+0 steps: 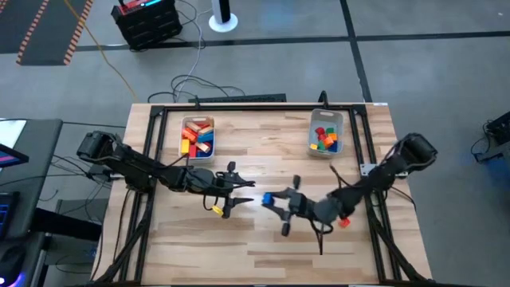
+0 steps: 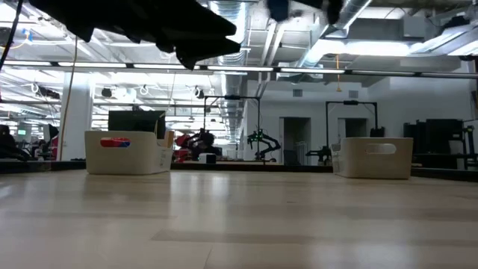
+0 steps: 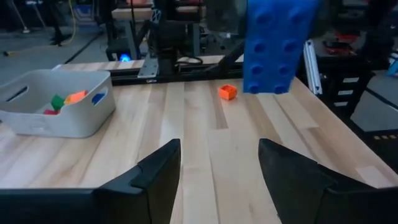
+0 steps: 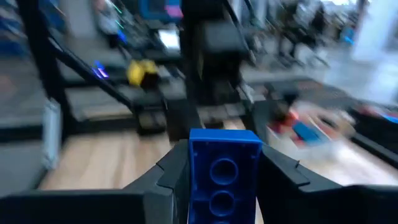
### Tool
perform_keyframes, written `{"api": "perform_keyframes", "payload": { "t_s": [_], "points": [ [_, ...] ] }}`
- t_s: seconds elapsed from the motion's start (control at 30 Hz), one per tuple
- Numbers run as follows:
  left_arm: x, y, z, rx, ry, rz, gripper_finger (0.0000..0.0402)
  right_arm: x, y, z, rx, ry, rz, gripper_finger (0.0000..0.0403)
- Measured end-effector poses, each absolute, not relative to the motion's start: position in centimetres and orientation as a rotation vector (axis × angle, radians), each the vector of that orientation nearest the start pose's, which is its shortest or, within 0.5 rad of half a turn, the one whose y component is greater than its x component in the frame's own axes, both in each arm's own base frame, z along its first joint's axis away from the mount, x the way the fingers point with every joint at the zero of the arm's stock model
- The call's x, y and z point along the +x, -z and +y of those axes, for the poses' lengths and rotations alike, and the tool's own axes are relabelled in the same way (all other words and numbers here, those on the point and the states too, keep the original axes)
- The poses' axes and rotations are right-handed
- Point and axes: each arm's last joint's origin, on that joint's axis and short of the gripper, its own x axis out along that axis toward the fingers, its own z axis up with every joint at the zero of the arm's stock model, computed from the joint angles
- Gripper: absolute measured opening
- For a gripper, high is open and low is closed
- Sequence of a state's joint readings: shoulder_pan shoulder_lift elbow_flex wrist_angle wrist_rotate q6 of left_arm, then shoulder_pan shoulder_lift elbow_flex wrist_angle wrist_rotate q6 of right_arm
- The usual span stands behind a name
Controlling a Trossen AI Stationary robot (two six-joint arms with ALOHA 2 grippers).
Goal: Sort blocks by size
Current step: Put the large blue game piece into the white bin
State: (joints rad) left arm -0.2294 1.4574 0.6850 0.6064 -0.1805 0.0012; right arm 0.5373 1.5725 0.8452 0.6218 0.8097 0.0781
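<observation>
From above I see my right gripper (image 1: 275, 205) near the middle of the worktop, with its jaws closed on a long blue block (image 4: 222, 177); in the right wrist view the block stands between the two dark fingers (image 4: 281, 168), hollow underside facing the camera. The left gripper (image 1: 237, 195) faces it from just beside, its jaws spread with nothing between them; the left wrist view shows the two fingers (image 3: 163, 171) apart over bare wood and the blue block hanging in the air ahead. A small yellow part of the left arm shows by the left gripper in the high view. An orange block (image 3: 227, 92) lies alone on the worktop toward the right edge, near the right arm. Two light grey bins sit along the far edge: the left bin (image 1: 183, 151) toward the far left corner holds longer red, orange, yellow and blue blocks (image 1: 198, 137), and the right bin (image 1: 312, 118) toward the far right corner holds small red, green, yellow and blue blocks (image 1: 325, 139). In the low view both bins stand upright on the wood, and both arms show only as dark shapes at the top.
</observation>
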Motion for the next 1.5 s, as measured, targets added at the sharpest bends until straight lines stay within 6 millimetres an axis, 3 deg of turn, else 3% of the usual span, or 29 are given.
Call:
{"api": "perform_keyframes", "payload": {
  "t_s": [0.33,0.63,1.0,1.2,1.33,1.5],
  "points": [
    [29.6,-22.6,-7.0,0.074,0.072,0.137,0.0213,34.5,-24.3,11.8,-0.029,0.147,-0.084,0.0157],
    [29.5,-22.7,-7.4,0.090,0.089,0.128,0.0211,36.9,-24.3,12.0,-0.112,0.143,-0.072,0.0165],
    [29.4,-23.5,-8.0,0.130,0.101,0.041,0.0124,37.1,-24.2,11.7,-0.125,0.149,-0.053,0.0168],
    [29.6,-23.3,-7.3,0.131,0.078,0.060,0.0124,36.8,-24.2,11.8,-0.133,0.153,-0.009,0.0205],
    [29.3,-23.6,-6.5,0.105,0.053,0.091,0.0124,35.1,-25.4,11.2,-0.099,0.148,0.145,0.0240],
    [27.4,-23.9,-4.4,0.087,-0.005,0.243,0.0124,31.0,-26.8,10.7,0.013,0.166,0.413,0.0254]
  ]
}}
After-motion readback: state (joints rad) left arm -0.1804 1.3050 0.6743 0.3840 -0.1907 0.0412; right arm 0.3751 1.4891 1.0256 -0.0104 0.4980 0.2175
